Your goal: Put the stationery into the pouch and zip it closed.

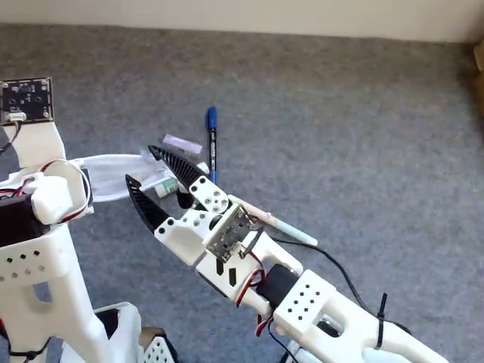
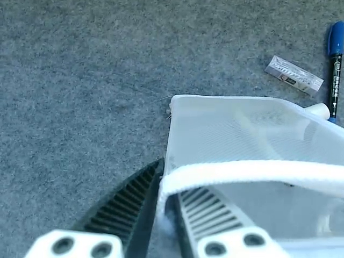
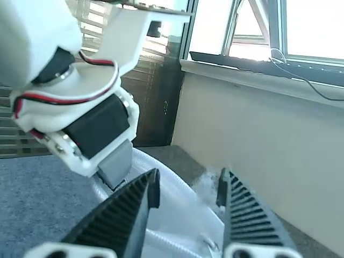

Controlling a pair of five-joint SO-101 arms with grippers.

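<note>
On the desk (image 1: 340,113), at left, the left hand (image 2: 164,180) clamps the mesh pouch (image 2: 242,134). The right hand (image 1: 142,168), fingers apart, hangs over its right end, a blue pen (image 1: 212,140) near on the far side.

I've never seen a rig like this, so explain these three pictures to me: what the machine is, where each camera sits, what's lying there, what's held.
These are two small robot arms side by side at a table with a grey surface. One picture looks down from above; the other two come from a camera on each arm's wrist. The left gripper is clamped on the rim of a white mesh pouch. The right gripper is open close to the pouch, holding nothing. A blue pen and what looks like a small eraser lie beside the pouch.
</note>
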